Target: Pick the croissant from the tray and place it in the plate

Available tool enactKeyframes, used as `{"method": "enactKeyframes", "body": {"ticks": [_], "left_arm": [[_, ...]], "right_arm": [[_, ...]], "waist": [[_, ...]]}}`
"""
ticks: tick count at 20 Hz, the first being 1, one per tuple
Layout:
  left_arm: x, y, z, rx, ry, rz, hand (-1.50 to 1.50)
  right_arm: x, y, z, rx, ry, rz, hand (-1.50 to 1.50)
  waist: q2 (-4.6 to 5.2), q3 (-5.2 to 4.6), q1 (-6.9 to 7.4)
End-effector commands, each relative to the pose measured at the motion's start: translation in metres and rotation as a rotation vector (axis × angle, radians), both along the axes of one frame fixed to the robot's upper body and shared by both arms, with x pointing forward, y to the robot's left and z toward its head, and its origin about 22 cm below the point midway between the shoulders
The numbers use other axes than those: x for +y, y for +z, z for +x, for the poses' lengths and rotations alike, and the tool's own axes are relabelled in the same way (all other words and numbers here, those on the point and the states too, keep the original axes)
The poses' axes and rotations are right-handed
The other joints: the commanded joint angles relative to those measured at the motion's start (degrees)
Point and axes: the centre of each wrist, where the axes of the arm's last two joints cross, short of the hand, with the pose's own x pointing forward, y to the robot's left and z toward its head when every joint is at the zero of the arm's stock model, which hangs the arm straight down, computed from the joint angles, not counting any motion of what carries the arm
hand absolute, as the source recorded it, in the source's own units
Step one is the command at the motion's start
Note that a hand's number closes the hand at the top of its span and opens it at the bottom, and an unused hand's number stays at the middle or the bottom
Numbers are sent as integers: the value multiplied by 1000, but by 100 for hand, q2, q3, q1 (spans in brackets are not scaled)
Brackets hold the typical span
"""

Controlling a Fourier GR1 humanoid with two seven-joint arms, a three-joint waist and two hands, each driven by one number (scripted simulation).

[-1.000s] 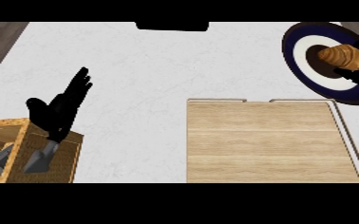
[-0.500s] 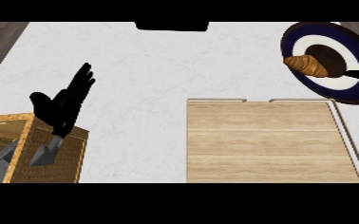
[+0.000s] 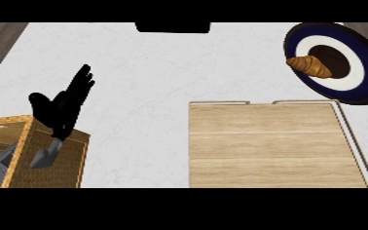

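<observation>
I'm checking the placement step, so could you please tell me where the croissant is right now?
In the head view, the croissant lies at the upper right on the plate, beyond the far right corner of the wooden tray.

croissant (image 3: 310, 66): shifted leftward, now across the plate (image 3: 307, 36) left rings, one end over the dark centre | left hand (image 3: 63, 105): drifted slightly rightward, fingers straight | basket (image 3: 72, 157): more showing

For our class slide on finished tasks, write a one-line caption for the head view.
Croissant lies on the navy-rimmed plate, wooden tray bare, left robot hand resting open above a wicker basket.
</observation>
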Motion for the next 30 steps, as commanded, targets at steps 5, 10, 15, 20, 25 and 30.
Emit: {"method": "enactKeyframes", "body": {"ticks": [5,10,15,20,25,30], "left_arm": [[-7,-9,-3,44,19,-14,0],[-13,-3,0,33,-3,-16,0],[-13,-2,5,8,18,-14,0],[-16,-1,-1,27,-10,-27,0],[-17,3,3,14,3,-17,0],[-12,-5,4,23,-4,-5,0]], "right_arm": [[-33,-3,-29,127,117,201,-150],[-46,0,-43,71,93,162,-150],[-46,-23,-51,59,73,171,-150],[-62,-23,-70,67,29,162,-150],[-71,-21,-80,96,18,122,-150],[-74,-15,-82,120,5,93,-150]], "waist": [[57,-4,41],[75,5,89],[86,11,104],[96,26,163],[91,27,152],[117,21,139]]}}
